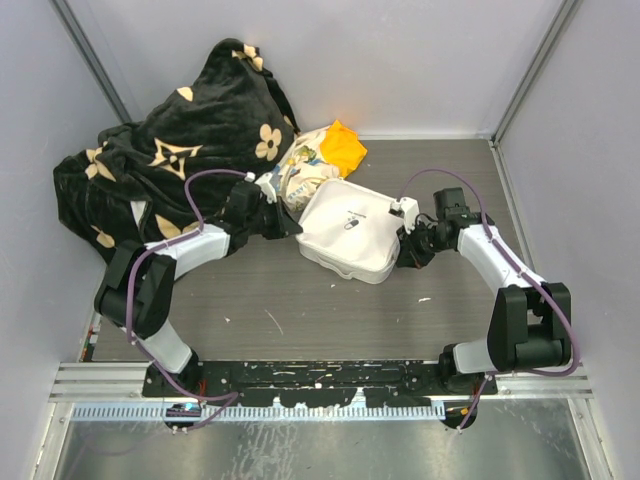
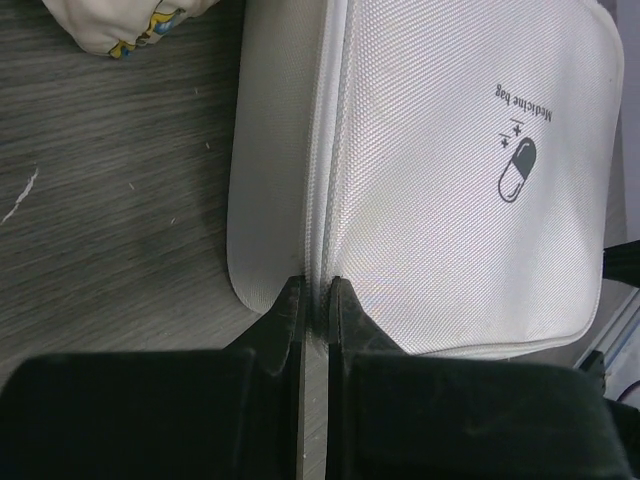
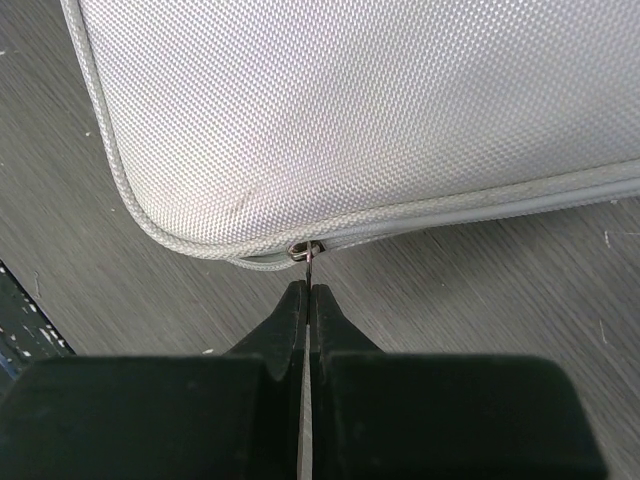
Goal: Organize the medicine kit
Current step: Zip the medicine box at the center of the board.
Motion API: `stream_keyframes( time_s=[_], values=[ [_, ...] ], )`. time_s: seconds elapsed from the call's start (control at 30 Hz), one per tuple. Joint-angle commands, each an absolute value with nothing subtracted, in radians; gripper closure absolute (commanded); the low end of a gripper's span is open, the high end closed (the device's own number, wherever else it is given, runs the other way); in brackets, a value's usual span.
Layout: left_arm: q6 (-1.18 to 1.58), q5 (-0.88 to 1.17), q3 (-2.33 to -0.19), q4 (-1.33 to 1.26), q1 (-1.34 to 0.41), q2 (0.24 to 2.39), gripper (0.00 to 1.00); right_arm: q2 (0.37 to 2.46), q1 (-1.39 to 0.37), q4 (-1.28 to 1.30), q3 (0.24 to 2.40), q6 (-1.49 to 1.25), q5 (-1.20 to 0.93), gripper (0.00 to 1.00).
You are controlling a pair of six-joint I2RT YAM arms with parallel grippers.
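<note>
My left jaws are pinched together on the zip seam at one corner of the medicine kit [image 1: 348, 232], I judge to pin the case down. My right jaws are clamped on the thin zip pull [image 3: 304, 252] at the opposite corner, placed to draw it round the edge. The kit lies closed in the middle of the desk [image 1: 300, 310], between my arms. My side is bare desk. Beyond, a floral cloth bundle [image 1: 318, 160] sits just beside the kit's far corner, with a black blanket [image 1: 170, 160] behind.
</note>
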State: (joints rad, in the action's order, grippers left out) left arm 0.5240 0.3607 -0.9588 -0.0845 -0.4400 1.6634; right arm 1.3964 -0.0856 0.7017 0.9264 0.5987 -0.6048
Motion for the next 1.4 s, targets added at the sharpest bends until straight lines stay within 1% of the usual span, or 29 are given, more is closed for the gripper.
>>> stream_keyframes(
  time_s=[0.0, 0.3, 0.47, 0.57, 0.6, 0.8, 0.9, 1.0, 1.07, 1.13, 1.17, 1.23, 1.37],
  values=[
    [0.615, 0.328, -0.882, -0.099, -0.469, 1.669, 1.00, 1.351, -0.087, 0.621, 0.899, 0.688, -0.684, 0.99],
    [0.658, 0.302, -0.855, -0.129, -0.469, 1.651, 1.00, 1.270, -0.090, 0.712, 0.812, 0.834, -0.825, 0.99],
    [0.654, 0.292, -0.853, -0.132, -0.479, 1.622, 1.00, 1.268, -0.107, 0.713, 0.790, 0.838, -0.878, 0.99],
    [0.621, 0.308, -0.857, -0.147, -0.479, 1.609, 1.00, 1.289, -0.106, 0.713, 0.820, 0.808, -0.855, 0.99],
    [0.593, 0.317, -0.866, -0.152, -0.479, 1.603, 0.98, 1.299, -0.102, 0.715, 0.834, 0.799, -0.839, 0.99],
    [0.346, 0.333, -0.924, -0.154, -0.479, 1.526, 0.46, 1.348, -0.061, 0.736, 0.883, 0.811, -0.819, 0.99],
    [0.168, 0.325, -0.919, -0.166, -0.479, 1.457, 0.29, 1.367, -0.054, 0.750, 0.897, 0.822, -0.816, 0.99],
    [-0.016, 0.405, -0.894, -0.197, -0.481, 1.392, 0.20, 1.392, -0.051, 0.790, 0.930, 0.839, -0.815, 0.99],
    [-0.133, 0.530, -0.895, -0.178, -0.483, 1.367, 0.14, 1.410, -0.049, 0.815, 0.955, 0.842, -0.813, 0.99],
    [-0.307, 0.679, -0.934, -0.067, -0.502, 1.357, 0.11, 1.423, -0.044, 0.842, 0.977, 0.847, -0.824, 0.99],
    [-0.396, 0.736, -0.956, 0.033, -0.520, 1.357, 0.09, 1.426, -0.040, 0.859, 0.985, 0.856, -0.837, 0.99],
    [-0.581, 0.760, -0.993, 0.175, -0.573, 1.362, 0.09, 1.425, -0.034, 0.879, 0.993, 0.868, -0.860, 0.99],
    [-0.850, 0.658, -1.031, 0.319, -0.700, 1.391, 0.10, 1.423, -0.034, 0.894, 1.001, 0.873, -0.860, 0.99]
  ],
)
